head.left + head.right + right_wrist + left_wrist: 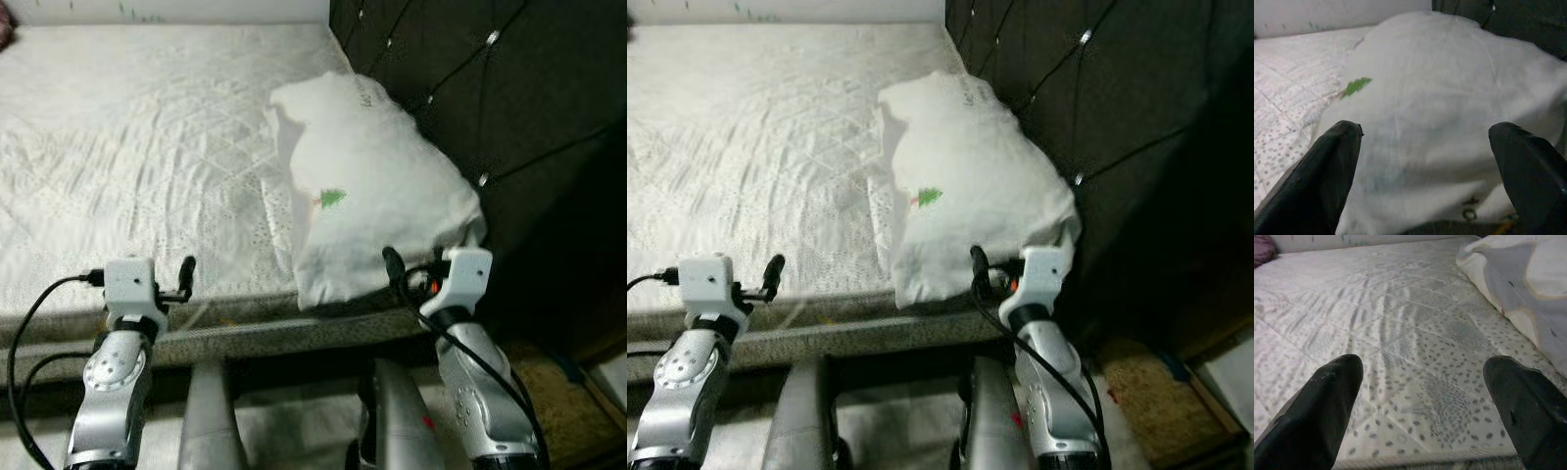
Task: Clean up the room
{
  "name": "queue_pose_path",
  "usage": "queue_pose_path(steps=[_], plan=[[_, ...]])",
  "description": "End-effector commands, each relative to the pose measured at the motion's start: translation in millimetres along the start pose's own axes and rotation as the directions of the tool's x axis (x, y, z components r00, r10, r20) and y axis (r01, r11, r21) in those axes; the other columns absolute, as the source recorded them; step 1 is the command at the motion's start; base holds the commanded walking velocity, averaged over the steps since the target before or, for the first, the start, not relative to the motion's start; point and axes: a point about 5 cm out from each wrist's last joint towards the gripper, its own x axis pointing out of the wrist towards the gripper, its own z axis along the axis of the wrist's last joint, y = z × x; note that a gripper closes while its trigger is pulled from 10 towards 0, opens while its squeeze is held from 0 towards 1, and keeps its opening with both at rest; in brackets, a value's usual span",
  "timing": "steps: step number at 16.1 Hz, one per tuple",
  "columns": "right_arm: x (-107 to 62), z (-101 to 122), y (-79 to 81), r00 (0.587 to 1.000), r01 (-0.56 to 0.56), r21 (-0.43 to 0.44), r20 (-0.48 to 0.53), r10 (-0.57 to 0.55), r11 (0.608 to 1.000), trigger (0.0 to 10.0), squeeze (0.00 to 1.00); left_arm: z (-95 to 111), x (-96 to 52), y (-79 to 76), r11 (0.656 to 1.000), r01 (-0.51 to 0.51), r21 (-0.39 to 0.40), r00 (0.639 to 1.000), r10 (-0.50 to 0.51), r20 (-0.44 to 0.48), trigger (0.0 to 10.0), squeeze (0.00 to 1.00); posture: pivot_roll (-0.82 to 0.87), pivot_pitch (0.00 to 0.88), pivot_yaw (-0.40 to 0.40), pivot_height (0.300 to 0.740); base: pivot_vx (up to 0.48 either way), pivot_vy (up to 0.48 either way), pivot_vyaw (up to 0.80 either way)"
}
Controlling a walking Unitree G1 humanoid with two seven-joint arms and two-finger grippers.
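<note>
A white pillow (377, 186) with a small green mark (331, 199) lies on the right side of the bed, against the dark headboard. My right gripper (407, 274) is open at the pillow's near edge, and the pillow spreads between its fingers (1327, 166) in the right wrist view. My left gripper (176, 284) is open over the front edge of the white quilted bedcover (147, 147). Its fingers (1322, 401) have nothing between them, and the pillow (1528, 289) lies off to their side.
The dark tufted headboard (490, 88) stands along the right side. The mattress edge (294, 333) runs just in front of both arms. A brown mat (558, 392) lies on the floor at the right. A purple thing (1263, 247) sits at the bed's far corner.
</note>
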Motion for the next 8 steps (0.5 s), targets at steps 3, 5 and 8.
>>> queue_pose_path(steps=[3, 5, 8], plan=[[6.7, 17.0, 0.6, 0.999, 0.001, -0.017, 0.054, 0.0, 1.0, 10.0, 0.0, 3.0, 4.6, -1.2, 1.0, 0.013, -0.008, 1.0, -0.013, 0.0, 10.0, 0.0, 0.0, 0.013, -0.013, 0.663, 0.0, 0.0, 0.0], [10.2, 20.4, -0.4, 0.998, 0.006, -0.013, 0.061, -0.006, 1.0, 10.0, 0.0, 5.9, 5.9, -5.5, 1.0, 0.029, -0.009, 1.0, -0.028, 0.01, 10.0, 0.0, 0.0, 0.016, -0.019, 0.692, 0.0, 0.0, 0.0], [9.4, 19.6, 1.7, 0.999, -0.004, -0.018, 0.053, 0.005, 1.0, 10.0, 0.0, 6.1, 7.3, -6.5, 0.999, 0.044, -0.004, 0.999, -0.044, 0.01, 10.0, 0.0, 0.0, 0.031, -0.027, 0.731, 0.0, 0.0, 0.0]])
